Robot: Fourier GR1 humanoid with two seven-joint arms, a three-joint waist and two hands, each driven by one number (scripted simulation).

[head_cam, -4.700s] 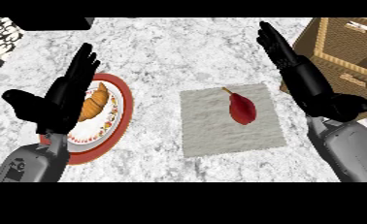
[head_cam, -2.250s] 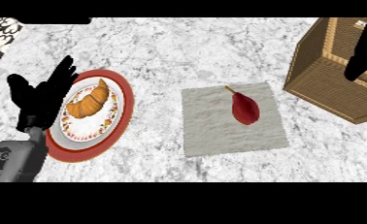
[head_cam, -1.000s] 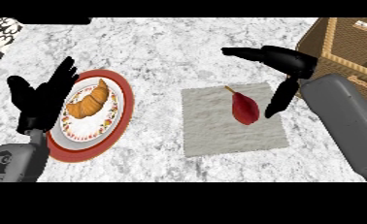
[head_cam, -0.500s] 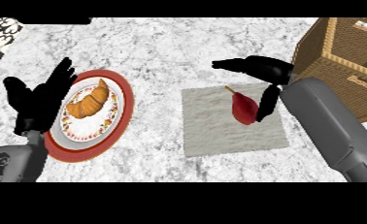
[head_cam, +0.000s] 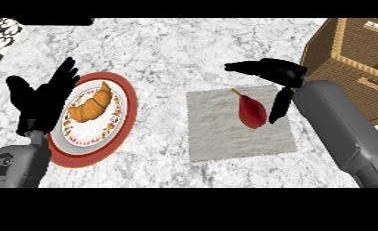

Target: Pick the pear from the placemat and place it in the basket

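Observation:
A dark red pear (head_cam: pixel 252 112) with a thin stem lies on the grey placemat (head_cam: pixel 238 140), toward its upper right part. My right hand (head_cam: pixel 283 77) hovers just right of and above the pear, open, with fingers stretched left past the stem and the thumb (head_cam: pixel 277 109) hanging down beside the fruit. The hand does not hold the pear. The woven basket (head_cam: pixel 347 57) stands at the right edge, partly cut off. At the left edge my left hand (head_cam: pixel 40 100) rests open, fingers up.
A red-rimmed plate (head_cam: pixel 125 120) carrying a croissant (head_cam: pixel 90 106) sits left of the placemat, right beside my left hand. Marble counter (head_cam: pixel 166 50) spreads between the plate, the mat and the basket.
My right arm swung in from the basket side and came down to the pear, drawing back slightly to the right at the last moment. The pear and plate have stayed put; my left hand has moved left.

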